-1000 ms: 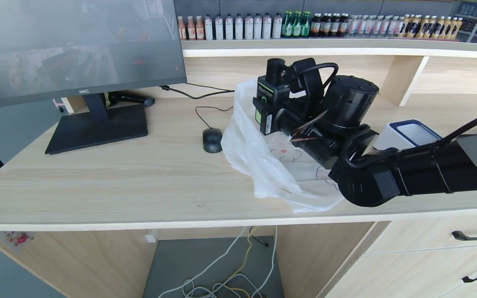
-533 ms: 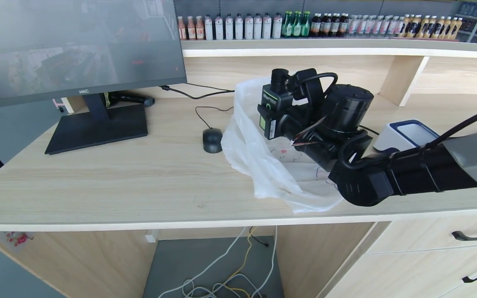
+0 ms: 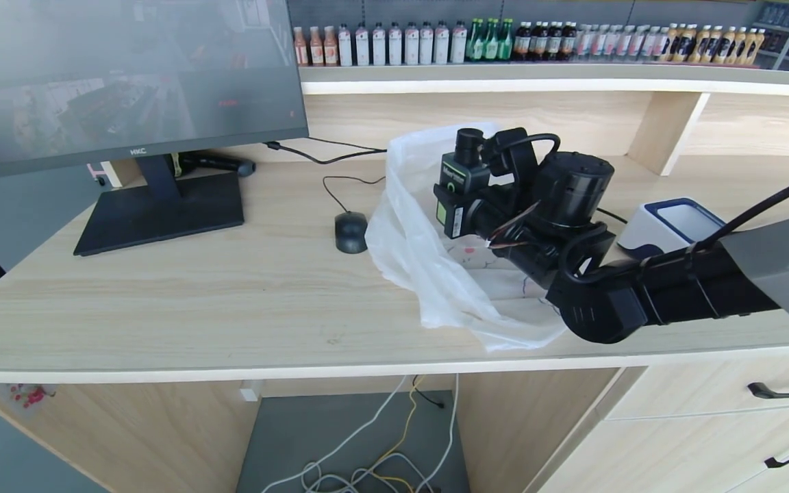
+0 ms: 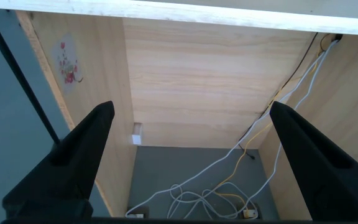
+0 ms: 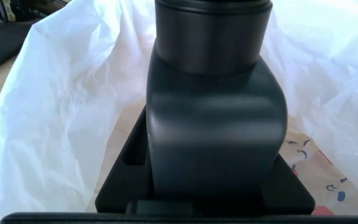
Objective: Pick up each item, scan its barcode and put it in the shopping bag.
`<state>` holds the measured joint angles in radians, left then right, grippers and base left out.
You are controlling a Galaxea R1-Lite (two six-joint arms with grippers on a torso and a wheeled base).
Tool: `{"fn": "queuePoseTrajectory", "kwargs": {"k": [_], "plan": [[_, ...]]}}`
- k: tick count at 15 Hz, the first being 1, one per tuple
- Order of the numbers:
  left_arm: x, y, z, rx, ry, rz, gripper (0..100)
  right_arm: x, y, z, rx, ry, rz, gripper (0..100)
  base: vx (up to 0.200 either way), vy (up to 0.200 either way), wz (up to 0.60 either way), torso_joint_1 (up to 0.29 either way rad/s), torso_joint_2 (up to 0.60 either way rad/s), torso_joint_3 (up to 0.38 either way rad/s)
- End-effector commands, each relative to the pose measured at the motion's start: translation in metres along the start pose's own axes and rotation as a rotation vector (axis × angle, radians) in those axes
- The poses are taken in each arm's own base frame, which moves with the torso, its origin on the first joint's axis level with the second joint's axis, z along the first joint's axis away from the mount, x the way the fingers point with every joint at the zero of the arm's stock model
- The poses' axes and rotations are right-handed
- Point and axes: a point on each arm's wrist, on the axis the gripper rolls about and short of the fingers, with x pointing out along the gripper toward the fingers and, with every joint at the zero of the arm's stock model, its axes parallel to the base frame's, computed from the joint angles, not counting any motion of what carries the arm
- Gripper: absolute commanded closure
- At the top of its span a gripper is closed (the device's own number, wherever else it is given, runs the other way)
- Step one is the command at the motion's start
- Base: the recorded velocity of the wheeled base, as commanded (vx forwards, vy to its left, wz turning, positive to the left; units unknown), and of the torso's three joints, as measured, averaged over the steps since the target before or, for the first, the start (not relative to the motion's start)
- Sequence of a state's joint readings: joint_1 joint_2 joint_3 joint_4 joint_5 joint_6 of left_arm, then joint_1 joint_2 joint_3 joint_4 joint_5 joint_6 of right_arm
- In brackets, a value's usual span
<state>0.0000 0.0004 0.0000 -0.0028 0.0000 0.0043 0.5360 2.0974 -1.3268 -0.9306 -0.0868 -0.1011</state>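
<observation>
On the countertop (image 3: pixel 161 301), right of the monitor (image 3: pixel 127 75) and the mouse (image 3: pixel 351 231), the white shopping bag (image 3: pixel 422 274) lies slumped about midway along, its rim standing up on the side toward the back edge. The scanner (image 3: pixel 661 229) sits near it toward the right edge. The step in hand looks like the drop into the bag. To do it well, the right arm should stay over the open mouth, keep clear of the thin film so it neither drags nor folds shut, and release low inside. The left gripper (image 4: pixel 191 112) hangs below the front edge, spread wide and empty. The right gripper (image 3: pixel 451 205) sits at the bag's mouth with film on both sides; whether it holds an item I cannot tell.
</observation>
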Motion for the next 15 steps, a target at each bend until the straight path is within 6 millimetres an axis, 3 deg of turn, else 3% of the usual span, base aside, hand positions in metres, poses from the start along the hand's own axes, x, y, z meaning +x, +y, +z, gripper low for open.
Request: {"fn": "queuePoseTrajectory", "kwargs": {"k": [1, 15], "plan": [[0.0, 0.0, 0.0, 0.0, -0.001, 0.0, 0, 0.001, 0.0009, -0.0041, -0.001, 0.008, 0.001, 100, 0.0, 0.0, 0.0, 0.0, 0.0, 0.0], [0.0, 0.0, 0.0, 0.0, -0.001, 0.0, 0, 0.0002, 0.0023, -0.0121, -0.004, 0.034, 0.005, 100, 0.0, 0.0, 0.0, 0.0, 0.0, 0.0]]}}
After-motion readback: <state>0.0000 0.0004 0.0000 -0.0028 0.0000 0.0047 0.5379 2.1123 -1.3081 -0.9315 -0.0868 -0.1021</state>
